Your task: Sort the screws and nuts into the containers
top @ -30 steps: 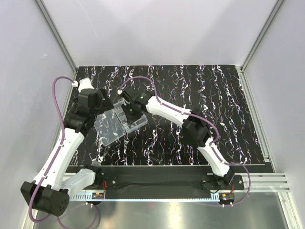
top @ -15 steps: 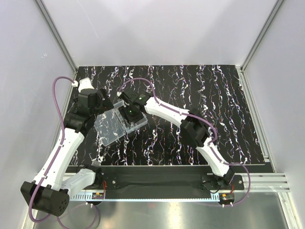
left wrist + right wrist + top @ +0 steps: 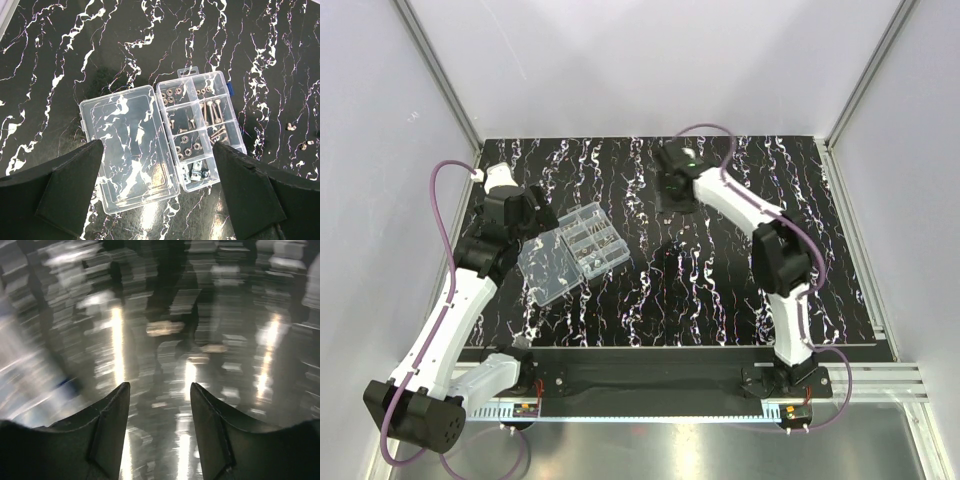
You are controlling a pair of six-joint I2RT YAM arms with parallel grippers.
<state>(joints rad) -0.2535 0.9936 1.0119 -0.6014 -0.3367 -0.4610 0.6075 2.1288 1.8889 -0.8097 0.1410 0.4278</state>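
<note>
The clear organiser box [image 3: 597, 240] lies open on the left of the table, its flat lid [image 3: 548, 268] folded out to the left. In the left wrist view its containers [image 3: 200, 127] hold nuts [image 3: 190, 148] and screws [image 3: 212, 111]. My left gripper [image 3: 157, 145] hovers open above the box and lid, apart from them; in the top view it [image 3: 532, 222] sits at the box's left end. My right gripper [image 3: 672, 200] is over the far middle of the table. Its wrist view is motion-blurred; the right gripper [image 3: 160, 387] is open with nothing between its fingers.
A few loose small metal pieces [image 3: 290, 126] lie on the black marbled tabletop [image 3: 740, 290] right of the box, another [image 3: 305, 146] nearby. Pale blurred specks [image 3: 165, 328] show ahead of the right fingers. White walls and aluminium rails bound the table.
My right arm has swung away from the box to the far middle of the table, and its jaws have opened wider. The left arm and the box have not moved.
</note>
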